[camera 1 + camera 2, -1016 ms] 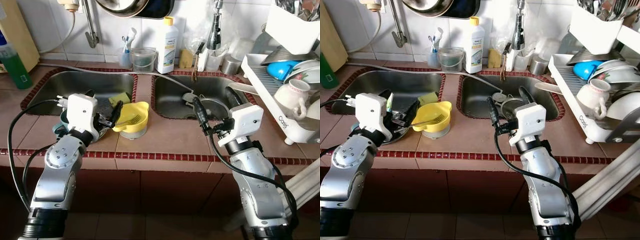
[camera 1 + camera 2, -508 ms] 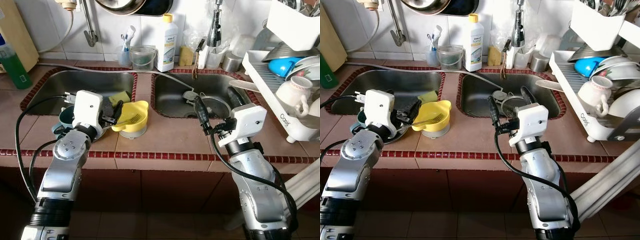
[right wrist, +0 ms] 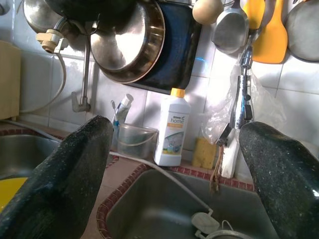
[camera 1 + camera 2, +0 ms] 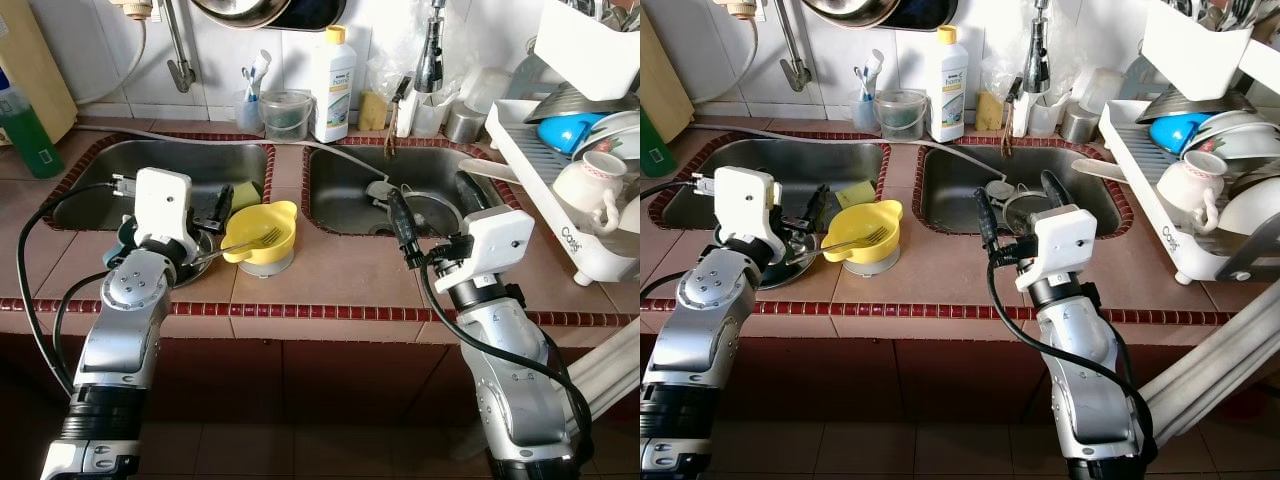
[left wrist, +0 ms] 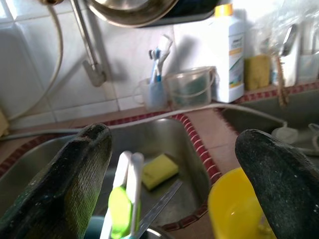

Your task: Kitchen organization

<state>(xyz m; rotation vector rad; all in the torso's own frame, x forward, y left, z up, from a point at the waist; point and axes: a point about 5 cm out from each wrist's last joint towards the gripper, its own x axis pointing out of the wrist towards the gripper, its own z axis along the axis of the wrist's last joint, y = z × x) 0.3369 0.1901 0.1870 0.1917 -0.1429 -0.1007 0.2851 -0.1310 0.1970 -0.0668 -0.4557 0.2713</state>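
Note:
A yellow bowl (image 4: 262,236) with a fork (image 4: 252,240) in it stands on the tiled counter between two steel sinks. My left gripper (image 4: 212,210) hovers just left of the bowl, over a pile of dishes with a teal bowl (image 4: 128,236). It is open, with nothing between its fingers (image 5: 75,184). Below it lie a green and white handled tool (image 5: 122,199) and a yellow sponge (image 5: 159,169) in the left sink (image 4: 150,165). My right gripper (image 4: 435,208) is open and empty at the front edge of the right sink (image 4: 350,195).
A white dish rack (image 4: 560,215) with a cup (image 4: 592,192) and plates fills the right end of the counter. A white detergent bottle (image 4: 332,88), a clear tub (image 4: 287,115) and a tap (image 4: 430,60) line the back wall. A green bottle (image 4: 30,135) stands far left.
My left gripper has moved slightly away from the fork handle at the yellow bowl, toward the left sink. The fork stays in the bowl. The right arm has hardly moved.

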